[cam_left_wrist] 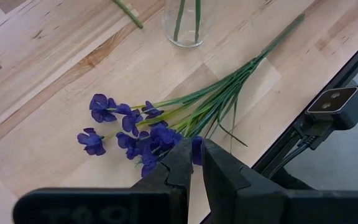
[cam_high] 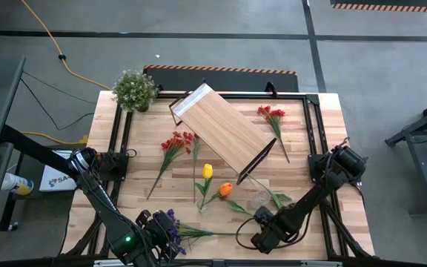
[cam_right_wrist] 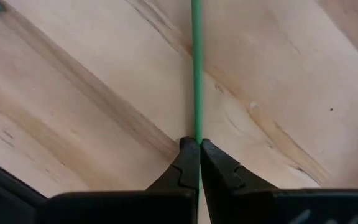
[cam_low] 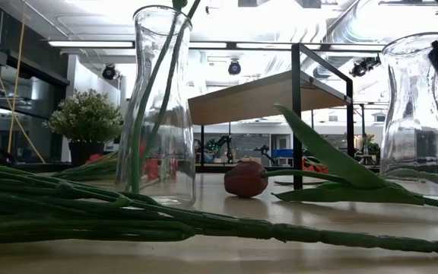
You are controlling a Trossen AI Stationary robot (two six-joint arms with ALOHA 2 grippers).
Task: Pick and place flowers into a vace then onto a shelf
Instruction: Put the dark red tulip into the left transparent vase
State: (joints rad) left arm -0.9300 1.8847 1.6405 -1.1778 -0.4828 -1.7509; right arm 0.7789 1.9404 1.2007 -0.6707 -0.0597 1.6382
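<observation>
The orange tulip (cam_high: 225,190) lies on the table, head (cam_low: 245,180) down on the wood, its stem running toward my right gripper (cam_high: 262,231), which is shut on a thin green stem (cam_right_wrist: 197,74). The purple spray (cam_high: 172,222) lies near the front edge, its stems (cam_low: 128,209) fanned out. My left gripper (cam_left_wrist: 197,152) stands over its blossoms (cam_left_wrist: 135,130), fingers all but shut. A yellow tulip (cam_high: 207,171) stands in a glass vase (cam_low: 157,114). A second vase (cam_low: 420,106) holds nothing. The shelf (cam_high: 221,130) stands askew at the far middle. My right gripper pinches the thin green stem (cam_right_wrist: 197,127) between its two fingertips, coming from above and pointing down. By the high view it is the orange tulip's stem, near its free end. The stem runs straight off from the tips, low over the wood. My left gripper has a purple petal (cam_left_wrist: 196,148) showing in the slit between its fingertips; I cannot tell whether it touches it.
Two red sprays (cam_high: 178,142) (cam_high: 271,113) lie left and right of the shelf. A bushy potted plant (cam_high: 135,89) stands at the far left corner. The tulip's long leaves (cam_low: 333,152) lie in front of the second vase. Black frame rails (cam_high: 311,133) border the table.
</observation>
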